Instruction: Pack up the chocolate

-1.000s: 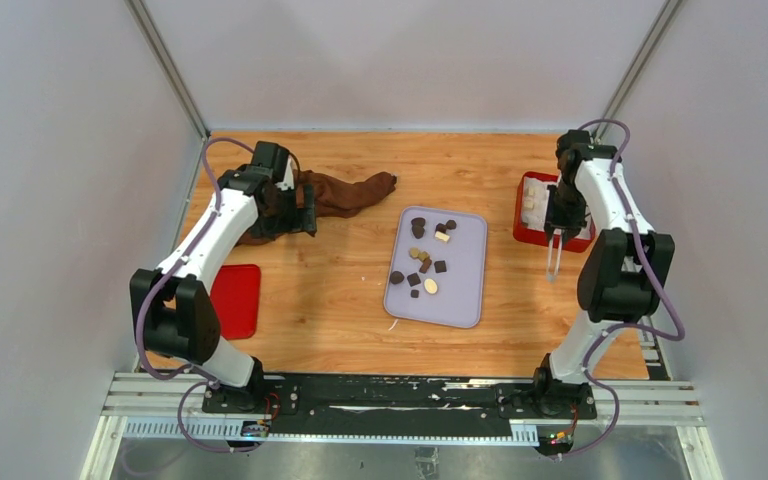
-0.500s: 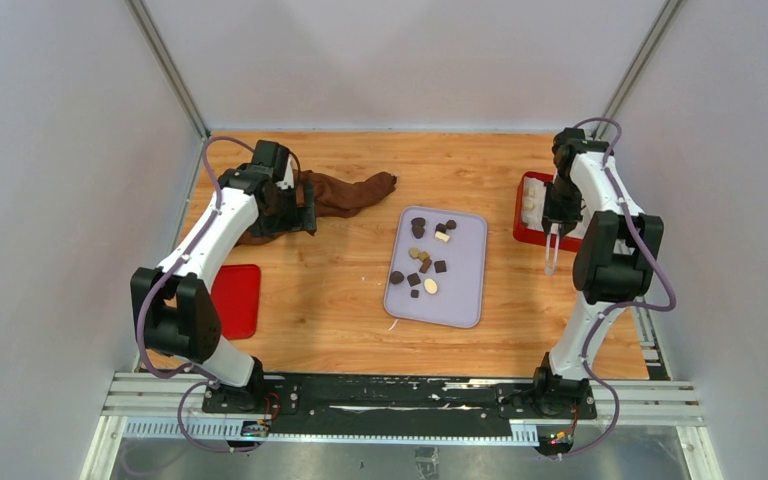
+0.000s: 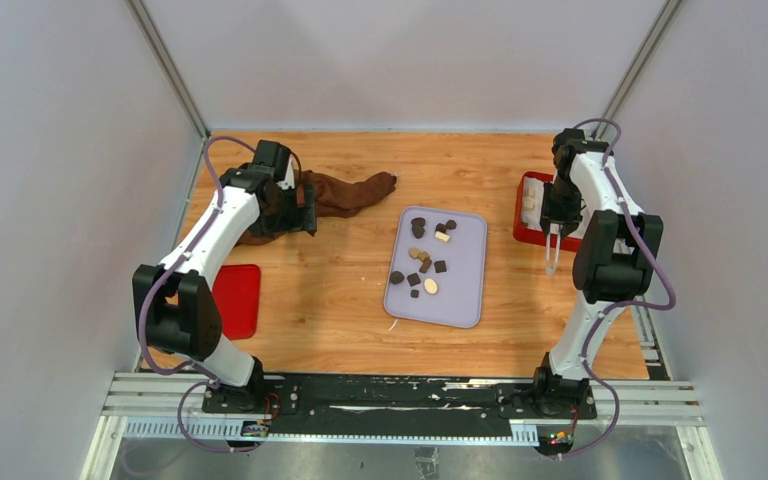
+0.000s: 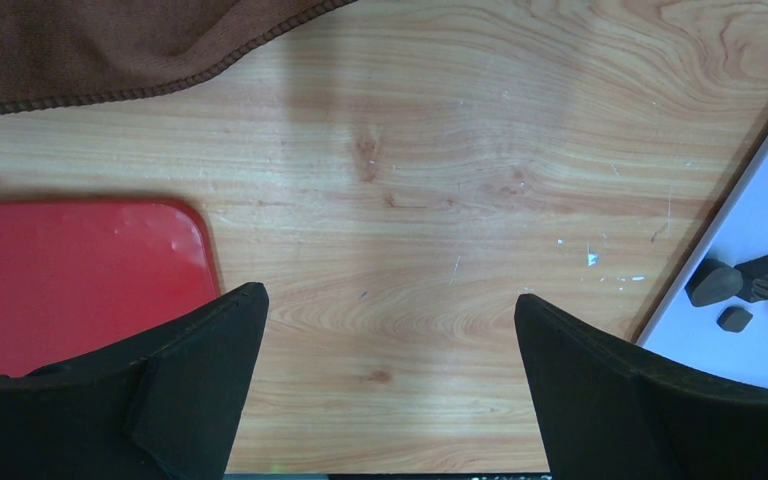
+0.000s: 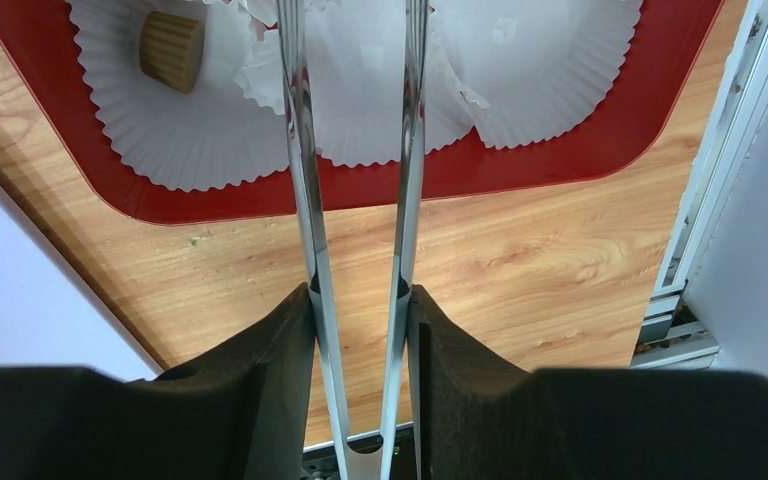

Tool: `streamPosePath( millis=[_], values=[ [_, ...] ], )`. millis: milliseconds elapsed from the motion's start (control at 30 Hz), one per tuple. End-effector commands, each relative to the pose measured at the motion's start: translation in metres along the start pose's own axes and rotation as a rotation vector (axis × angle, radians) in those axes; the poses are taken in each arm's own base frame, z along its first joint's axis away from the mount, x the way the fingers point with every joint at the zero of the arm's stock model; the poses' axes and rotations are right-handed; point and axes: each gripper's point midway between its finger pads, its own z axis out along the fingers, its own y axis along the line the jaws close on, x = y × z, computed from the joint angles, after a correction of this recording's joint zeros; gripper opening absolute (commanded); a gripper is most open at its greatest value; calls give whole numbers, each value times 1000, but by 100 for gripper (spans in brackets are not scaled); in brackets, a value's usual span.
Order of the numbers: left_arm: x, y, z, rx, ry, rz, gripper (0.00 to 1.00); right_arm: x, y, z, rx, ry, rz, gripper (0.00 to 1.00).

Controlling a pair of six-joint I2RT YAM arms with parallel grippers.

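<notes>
Several small pieces of chocolate (image 3: 425, 258), dark, tan and cream, lie scattered on the lavender tray (image 3: 465, 290); a few also show at the right edge of the left wrist view as chocolate (image 4: 735, 282). At least two tan chocolates sit in white paper cups inside the red box (image 5: 560, 165). My right gripper (image 5: 360, 292) is shut on metal tongs (image 5: 403, 200), whose two arms reach over the paper cups; their tips are out of frame. My left gripper (image 4: 388, 296) hangs open and empty over bare wood beside the brown cloth.
The red box (image 3: 532, 190) stands at the right edge by the rail. A brown cloth (image 3: 345, 192) lies at the back left, and a flat red lid (image 3: 237, 300) lies near the left arm. Grey walls close in the table's sides and back.
My right arm has drawn back a little, bringing the tongs closer over the red box. The left arm has not moved.
</notes>
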Motion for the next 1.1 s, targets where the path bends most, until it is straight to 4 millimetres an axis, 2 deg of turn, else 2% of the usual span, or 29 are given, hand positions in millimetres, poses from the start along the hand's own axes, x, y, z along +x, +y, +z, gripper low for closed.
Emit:
streamPosePath(
  millis=[0, 1067],
  values=[
    [-10, 2, -4, -6, -27, 18, 100, 2, -9, -3, 14, 5, 3, 38],
    [-9, 4, -10, -14, -37, 22, 100, 5, -6, 7, 4, 35, -12, 42]
  ],
)
